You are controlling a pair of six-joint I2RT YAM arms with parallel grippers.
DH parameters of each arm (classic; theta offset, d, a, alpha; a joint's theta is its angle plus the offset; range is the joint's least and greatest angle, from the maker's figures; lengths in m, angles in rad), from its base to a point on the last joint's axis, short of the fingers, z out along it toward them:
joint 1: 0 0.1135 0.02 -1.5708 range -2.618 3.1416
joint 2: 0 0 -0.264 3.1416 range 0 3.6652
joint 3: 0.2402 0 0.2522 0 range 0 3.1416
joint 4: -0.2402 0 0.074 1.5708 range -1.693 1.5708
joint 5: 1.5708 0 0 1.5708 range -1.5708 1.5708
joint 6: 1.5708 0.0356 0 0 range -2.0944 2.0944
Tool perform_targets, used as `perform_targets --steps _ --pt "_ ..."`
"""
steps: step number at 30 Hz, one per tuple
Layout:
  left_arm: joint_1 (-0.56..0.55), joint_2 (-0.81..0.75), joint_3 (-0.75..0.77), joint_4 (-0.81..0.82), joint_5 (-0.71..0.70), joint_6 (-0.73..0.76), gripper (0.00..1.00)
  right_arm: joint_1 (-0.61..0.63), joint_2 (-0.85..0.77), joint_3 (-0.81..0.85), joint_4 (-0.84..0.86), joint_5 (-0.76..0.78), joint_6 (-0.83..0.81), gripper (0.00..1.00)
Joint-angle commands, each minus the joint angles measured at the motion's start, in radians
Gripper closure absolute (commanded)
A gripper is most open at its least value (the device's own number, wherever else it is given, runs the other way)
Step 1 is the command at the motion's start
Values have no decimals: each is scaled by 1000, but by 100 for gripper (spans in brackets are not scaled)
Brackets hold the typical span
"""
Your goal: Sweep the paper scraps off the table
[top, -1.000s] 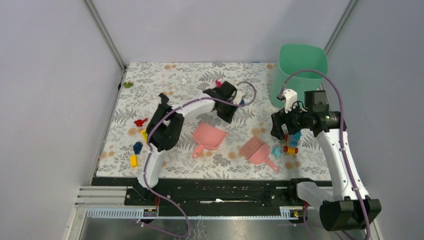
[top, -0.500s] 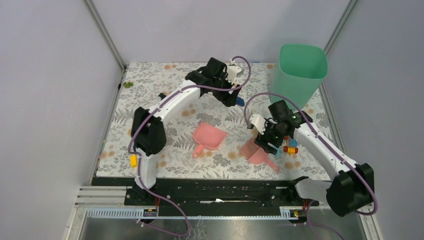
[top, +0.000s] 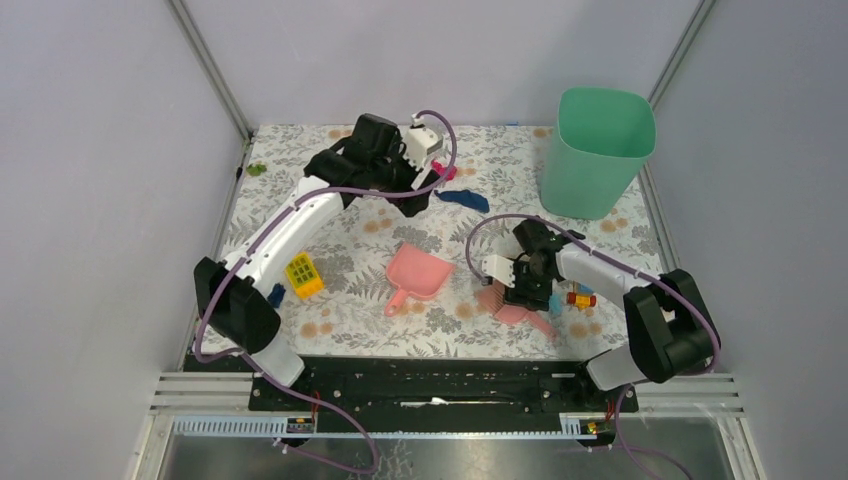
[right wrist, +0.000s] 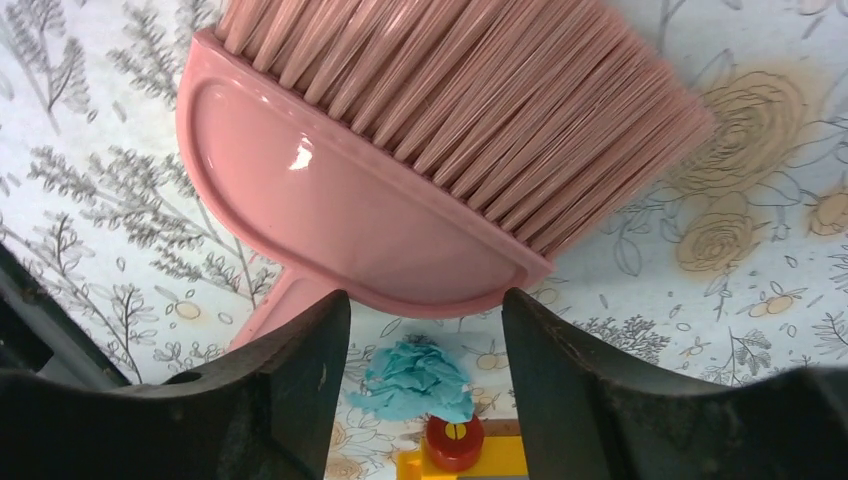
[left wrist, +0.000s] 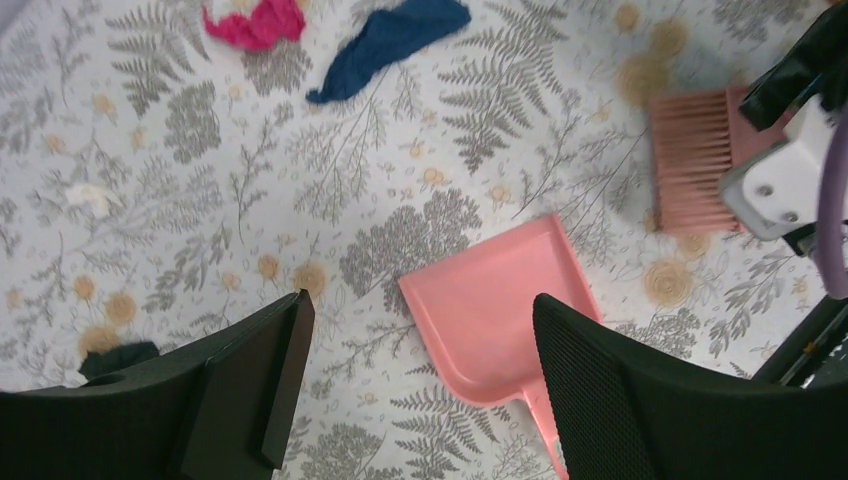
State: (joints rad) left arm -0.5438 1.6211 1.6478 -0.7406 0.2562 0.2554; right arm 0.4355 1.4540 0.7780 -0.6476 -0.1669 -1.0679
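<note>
Paper scraps lie on the leaf-patterned table point(top: 350, 210). A magenta scrap point(top: 445, 173) point(left wrist: 255, 22) and a dark blue scrap point(top: 463, 199) point(left wrist: 390, 40) are at the back. A cyan scrap point(top: 553, 301) point(right wrist: 415, 380) sits right of the pink brush point(top: 510, 300) point(right wrist: 400, 150). Another dark blue scrap point(top: 276, 294) is at the left. My left gripper point(top: 415, 198) point(left wrist: 422, 300) hangs open and empty, high above the pink dustpan point(top: 420, 272) point(left wrist: 500, 310). My right gripper point(top: 520, 288) point(right wrist: 425, 300) is low at the brush's back edge. Its jaws are apart just left of the cyan scrap and hold nothing.
A green bin point(top: 597, 150) stands at the back right. A yellow studded brick point(top: 303, 274) lies at the left and a toy-brick vehicle point(top: 580, 297) point(right wrist: 455, 440) just right of the cyan scrap. A small green bit point(top: 257, 169) lies by the left wall.
The left gripper has opened and drawn back to the left, uncovering the dark blue scrap. The right arm swung left and down onto the brush, and its jaws have narrowed.
</note>
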Motion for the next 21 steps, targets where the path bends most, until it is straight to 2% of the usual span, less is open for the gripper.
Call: perform_targets --steps 1,9,14,17,21 --pt "43 13 -10 -1 -47 22 14 13 79 38 116 27 63 40" --pt "87 9 1 1 -57 21 14 12 180 114 249 50 297 53" --pt "92 12 3 3 -69 24 14 -47 234 194 289 51 475 60" --pt "92 13 3 3 -59 15 14 -77 230 250 235 2 506 59" --pt "91 3 -5 3 -65 17 13 -83 139 276 120 -68 485 51"
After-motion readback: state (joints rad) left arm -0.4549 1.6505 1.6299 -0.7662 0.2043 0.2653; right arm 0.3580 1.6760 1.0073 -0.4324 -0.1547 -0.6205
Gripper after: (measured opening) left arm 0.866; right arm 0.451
